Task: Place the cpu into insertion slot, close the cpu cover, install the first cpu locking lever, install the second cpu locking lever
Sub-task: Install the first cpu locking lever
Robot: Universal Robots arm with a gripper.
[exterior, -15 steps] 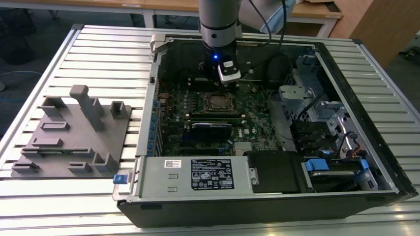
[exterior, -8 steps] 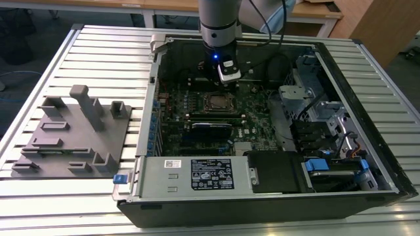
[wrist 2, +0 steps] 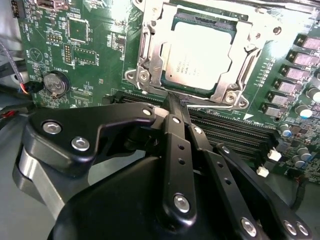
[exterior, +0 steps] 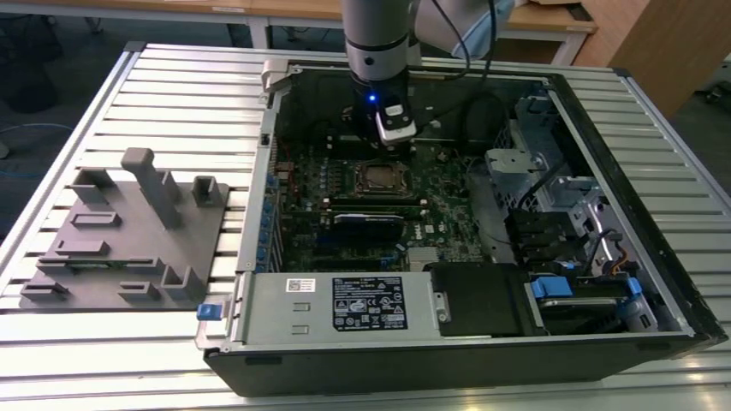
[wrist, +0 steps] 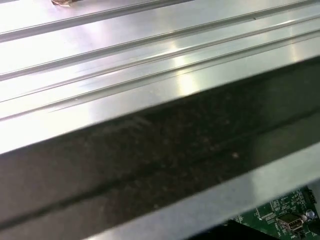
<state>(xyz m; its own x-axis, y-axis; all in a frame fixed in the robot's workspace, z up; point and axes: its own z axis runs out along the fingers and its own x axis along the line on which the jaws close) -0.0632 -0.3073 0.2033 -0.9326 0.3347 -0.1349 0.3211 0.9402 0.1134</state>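
The cpu [wrist 2: 200,54], a flat square chip with a dull metal top, lies in the insertion slot [exterior: 377,177] on the green board inside the open computer case. The silvery cpu cover [wrist 2: 150,35] lies flat around it, and the chip shows through the cover's window. Thin metal lever rods [wrist 2: 158,61] run along the sides of the socket. My gripper [wrist 2: 173,100] is shut with nothing between its black fingers. Its tip sits at the socket's edge, on the side facing the memory slots. In the exterior view the gripper [exterior: 395,135] hangs just behind the socket.
Long black memory slots [wrist 2: 225,131] run right beside the socket. A coin battery [wrist 2: 55,83] sits on the board. A grey fixture block [exterior: 126,231] stands on the slatted table [wrist: 125,45] at the exterior view's left. A power supply [exterior: 342,304] and drive cage [exterior: 520,167] crowd the case.
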